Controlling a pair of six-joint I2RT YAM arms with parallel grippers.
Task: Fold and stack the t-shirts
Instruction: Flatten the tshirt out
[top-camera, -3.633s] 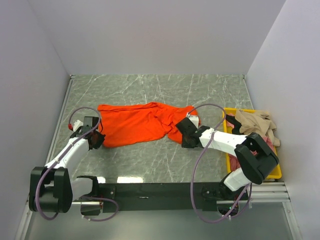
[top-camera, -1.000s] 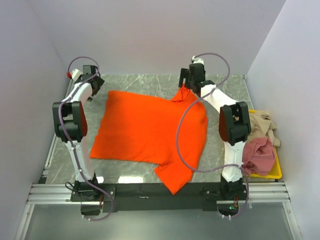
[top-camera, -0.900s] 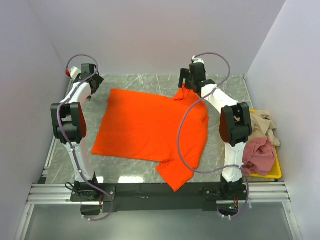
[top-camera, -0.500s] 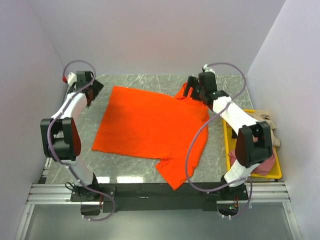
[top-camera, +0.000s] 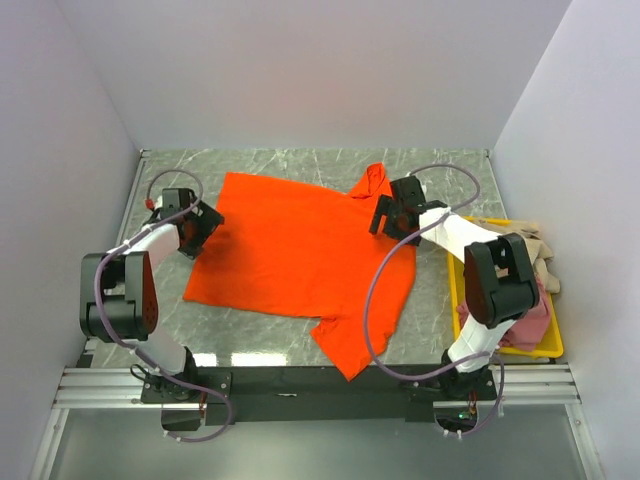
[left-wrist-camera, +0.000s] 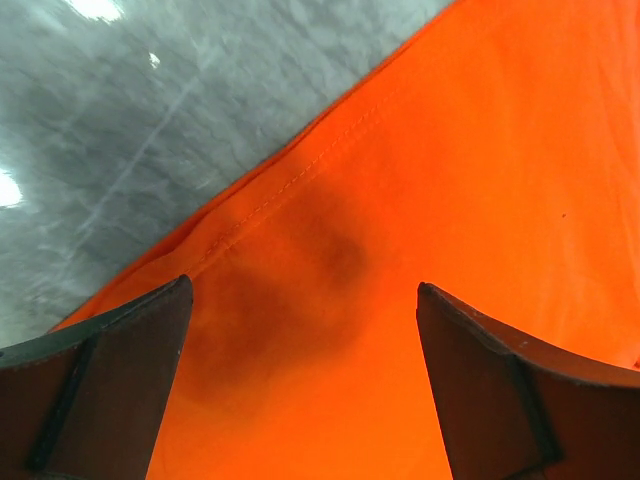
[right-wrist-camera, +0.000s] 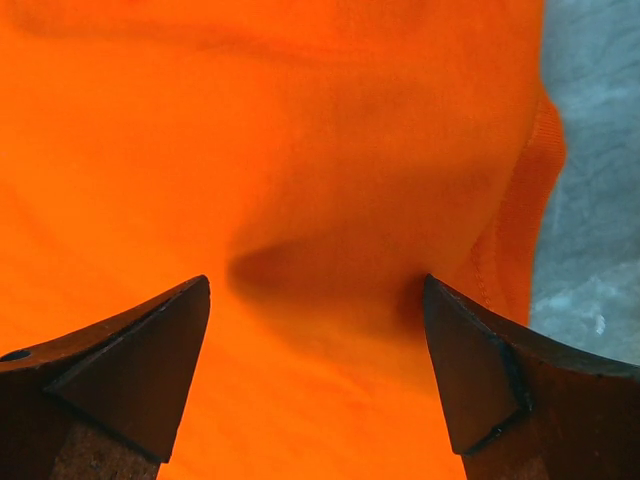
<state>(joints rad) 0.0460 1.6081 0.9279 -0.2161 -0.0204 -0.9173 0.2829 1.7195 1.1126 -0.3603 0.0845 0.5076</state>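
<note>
Both left fingers (left-wrist-camera: 100, 380) and right fingers (right-wrist-camera: 110, 370) apart, empty, pulled nearer, orange-red t-shirt (top-camera: 300, 250) flat

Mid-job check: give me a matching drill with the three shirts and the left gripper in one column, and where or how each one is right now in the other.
Things:
1. orange-red t-shirt
2. pink t-shirt
3. beige t-shirt
4. left gripper

Places or states:
A. crumpled at the near end of the yellow bin
B. open, over a shirt's hemmed edge
C. spread out on the table
D. heaped at the yellow bin's far end

Pairs: 1-C, 2-A, 3-D, 4-B
</note>
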